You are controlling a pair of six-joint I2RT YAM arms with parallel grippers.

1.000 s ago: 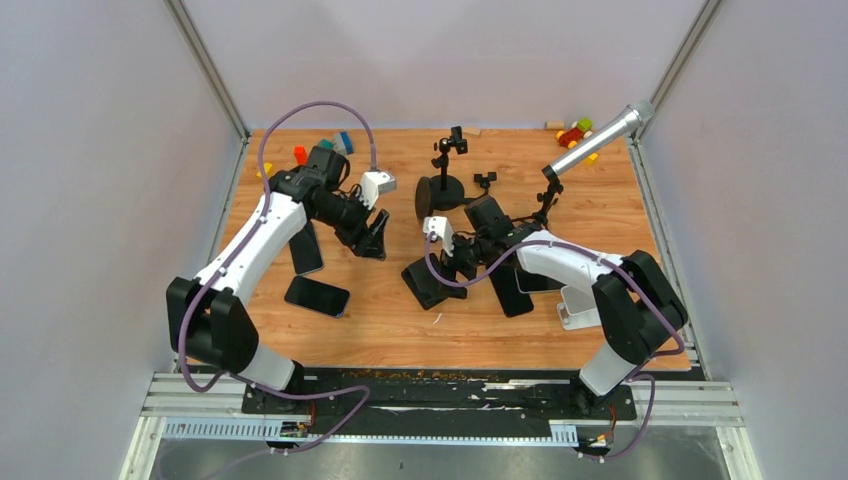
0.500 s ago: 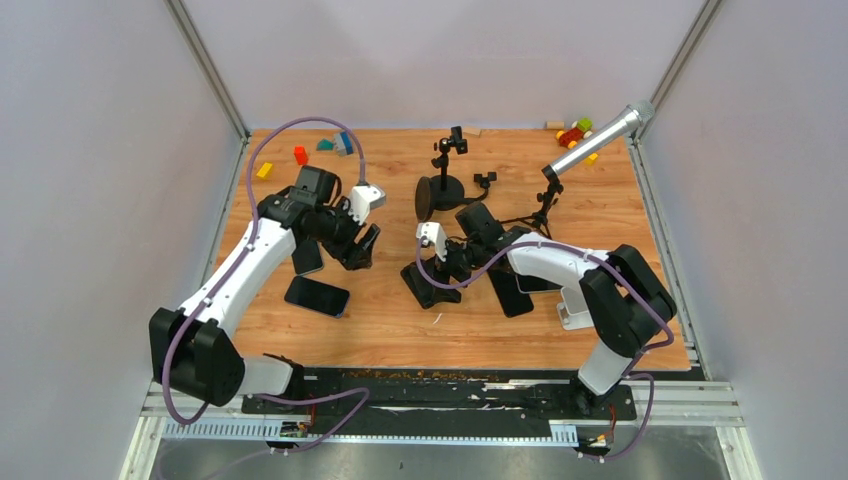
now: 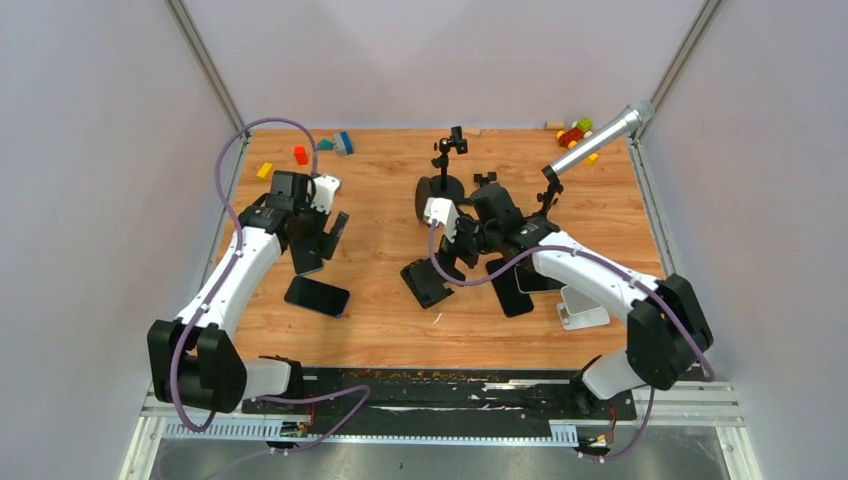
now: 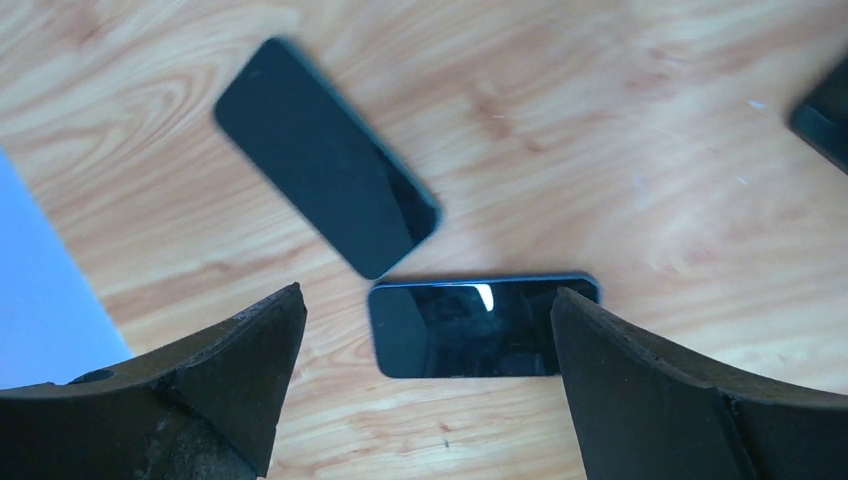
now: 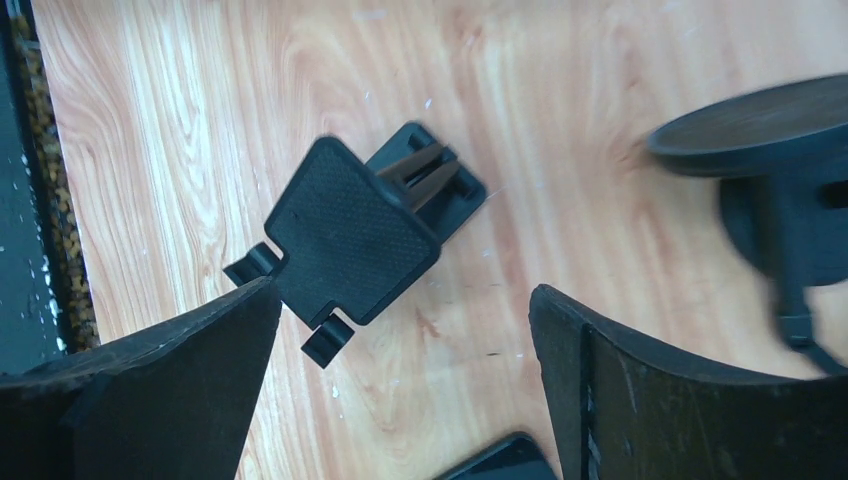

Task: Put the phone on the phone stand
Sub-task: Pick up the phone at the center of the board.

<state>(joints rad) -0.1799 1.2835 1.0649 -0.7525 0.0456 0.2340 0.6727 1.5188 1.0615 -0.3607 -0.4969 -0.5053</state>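
Black and empty, the left gripper hangs spread wide. Lying flat on the wooden table, the phone could slip from a shallow pinch, or the second phone just beside it could get nudged. The phone lies directly below, between the jaws. The right gripper, likewise wide and empty, hovers over the phone stand.
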